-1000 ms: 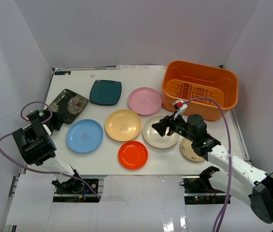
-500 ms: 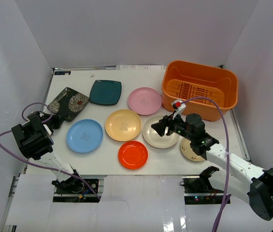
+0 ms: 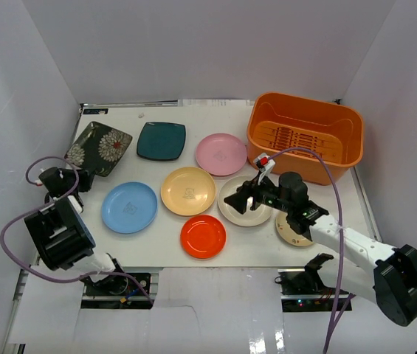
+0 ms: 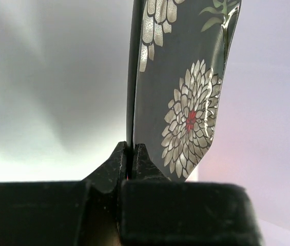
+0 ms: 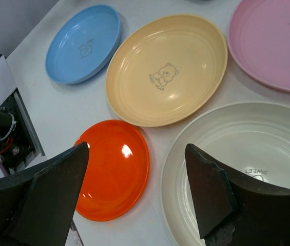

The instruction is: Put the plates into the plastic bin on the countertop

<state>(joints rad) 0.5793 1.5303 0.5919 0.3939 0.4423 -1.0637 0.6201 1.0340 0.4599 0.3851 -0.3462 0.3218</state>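
Note:
My left gripper [image 4: 131,154] is shut on the edge of the black patterned square plate [image 4: 186,102], which it holds lifted and tilted at the far left [image 3: 99,146]. Above the left rim of the cream plate [image 5: 247,148] my right gripper [image 5: 136,148] stands open with nothing between its fingers. On the countertop [image 3: 156,249] lie the red-orange plate [image 5: 111,169], yellow plate [image 5: 165,72], light blue plate [image 5: 83,43], pink plate [image 3: 221,153] and dark teal square plate [image 3: 161,140]. A small beige plate [image 3: 289,232] lies partly under the right arm. The orange plastic bin [image 3: 308,101] sits at the back right, with nothing in it.
White walls surround the countertop on three sides, the left one close to the lifted plate. Purple cables loop off both arms. The right arm's cable arcs in front of the bin's near wall.
My left gripper has shut on the patterned plate and raised it off the countertop, up and to the left. My right gripper has opened wider over the cream plate.

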